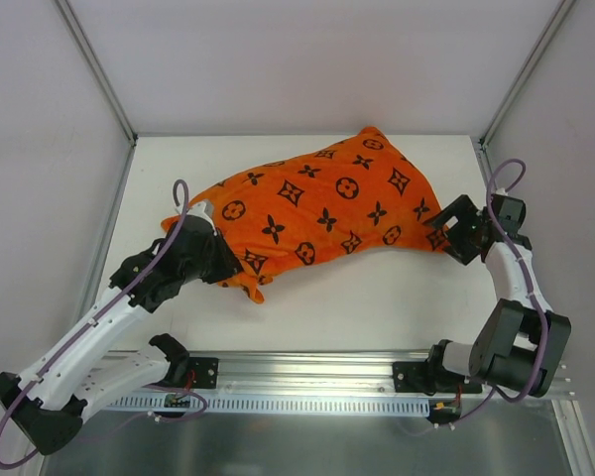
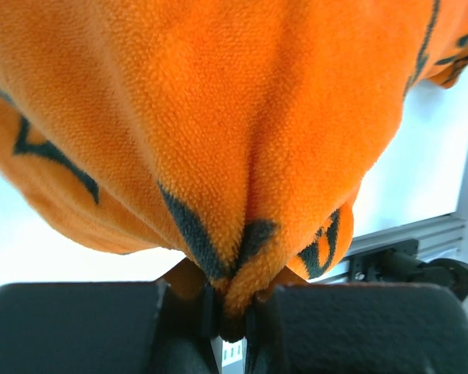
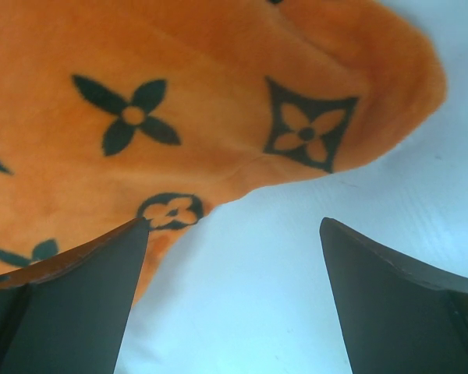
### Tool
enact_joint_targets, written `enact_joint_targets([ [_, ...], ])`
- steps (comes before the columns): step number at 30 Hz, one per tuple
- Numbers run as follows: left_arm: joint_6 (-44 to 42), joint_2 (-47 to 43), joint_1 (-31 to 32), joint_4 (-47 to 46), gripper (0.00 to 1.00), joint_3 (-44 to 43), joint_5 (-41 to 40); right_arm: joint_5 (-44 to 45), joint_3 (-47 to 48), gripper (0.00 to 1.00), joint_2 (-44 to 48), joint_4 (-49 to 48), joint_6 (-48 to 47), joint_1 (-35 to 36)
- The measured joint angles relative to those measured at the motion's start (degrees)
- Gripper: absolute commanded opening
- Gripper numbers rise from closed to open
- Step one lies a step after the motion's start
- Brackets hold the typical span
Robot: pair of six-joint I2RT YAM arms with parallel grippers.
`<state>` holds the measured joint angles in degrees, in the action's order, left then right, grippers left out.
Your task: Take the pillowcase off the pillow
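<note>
- Left gripper (image 2: 232,308) pinched shut on thin fold of pillowcase (image 1: 317,203) at its near-left end; right gripper (image 3: 234,234) spread wide at right corner, holding nothing.
- Lying diagonally across worktop (image 1: 377,307), pillow hidden inside.
- Risk: thin plush fold could slip out under pull; with right end unheld, whole bundle likely dragged, not stripped.
- Left arm stretched forward, raised; right arm bent, wrist turned in toward corner.

No legible word, number or brand name from my overhead or wrist cameras. The pillowcase (image 1: 317,203) carries only black printed motifs: four-petal flowers, pointed stars, ringed flowers. One letter-like mark on its fold: unreadable.
</note>
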<state>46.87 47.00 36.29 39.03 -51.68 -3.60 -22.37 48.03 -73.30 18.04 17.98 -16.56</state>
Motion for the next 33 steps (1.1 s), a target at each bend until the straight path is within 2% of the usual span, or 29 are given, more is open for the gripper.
enact_joint_targets([
  [4,-0.96,1.42,-0.02,2.49,0.0,-1.55,-0.52,3.63,-0.37,0.96,-1.88,-0.76,-0.46,-0.59],
  [10,-2.27,1.75,-0.04,4.2,0.0,-4.15,-1.44,6.29,-0.24,0.96,-9.64,-2.29,-0.66,-0.79],
  [16,-2.99,2.78,-0.42,5.07,0.0,-5.51,-1.49,6.69,0.26,0.99,-14.27,-6.38,4.09,-1.27],
  [19,-3.13,3.15,-0.39,5.33,0.0,-6.1,-1.46,6.45,-0.02,0.76,-15.76,-11.1,7.54,-1.64],
  [20,-3.21,3.26,-0.42,5.35,0.0,-6.21,-1.46,6.43,-0.42,0.55,-16.31,-13.31,8.7,-1.66],
  [21,-3.26,3.3,-0.42,5.44,0.0,-6.25,-1.46,6.38,-0.9,0.43,-16.83,-15.41,9.62,-1.68],
  [22,-3.37,3.3,-0.42,5.51,0.0,-6.25,-1.46,6.27,-1.27,0.19,-17.42,-17.0,10.86,-1.68],
  [23,-3.45,3.3,-0.39,5.57,0.0,-6.25,-1.46,6.05,-1.57,0.05,-18.1,-18.56,11.5,-1.7],
  [24,-3.56,3.3,-0.42,5.62,0.0,-6.25,-1.46,5.55,-1.77,0.01,-18.67,-19.82,12.44,-1.75],
  [29,-4.94,3.61,-0.42,6.4,0.0,-7.13,-1.4,4.09,-1.81,0.01,-19.08,-22.99,14.58,-1.75],
  [33,-7.45,4.66,-0.42,7.65,0.0,-10.67,-1.44,4.2,-2.69,0.01,-11.41,-21.4,14.56,-1.79],
])
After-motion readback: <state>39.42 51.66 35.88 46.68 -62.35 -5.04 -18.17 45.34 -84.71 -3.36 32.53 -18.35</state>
